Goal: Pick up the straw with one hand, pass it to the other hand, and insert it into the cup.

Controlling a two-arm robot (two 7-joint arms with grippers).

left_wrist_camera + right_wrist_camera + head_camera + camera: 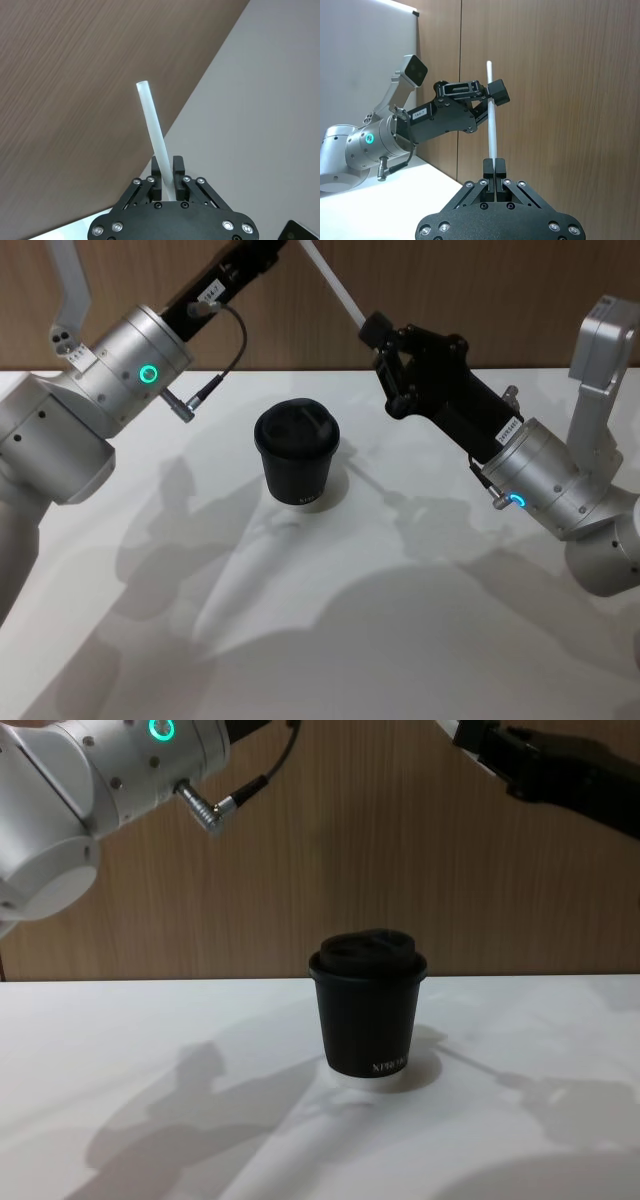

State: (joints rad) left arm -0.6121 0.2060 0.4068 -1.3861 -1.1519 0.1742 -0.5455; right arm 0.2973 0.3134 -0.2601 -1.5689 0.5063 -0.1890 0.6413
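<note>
The straw (491, 120) is lifted and mid-handover, pinched by the right gripper (495, 167), with the left gripper (165, 170) closing around it; release and insertion into the cup (296, 455) remain.

Straw (492, 125) lower end hidden between right gripper (495, 167) fingers. Short stretch hidden between left gripper (167, 170) fingers. Head view: straw's upper end and left gripper tips cut off by top edge. Cup (296, 455) lettering too small to read there.
</note>
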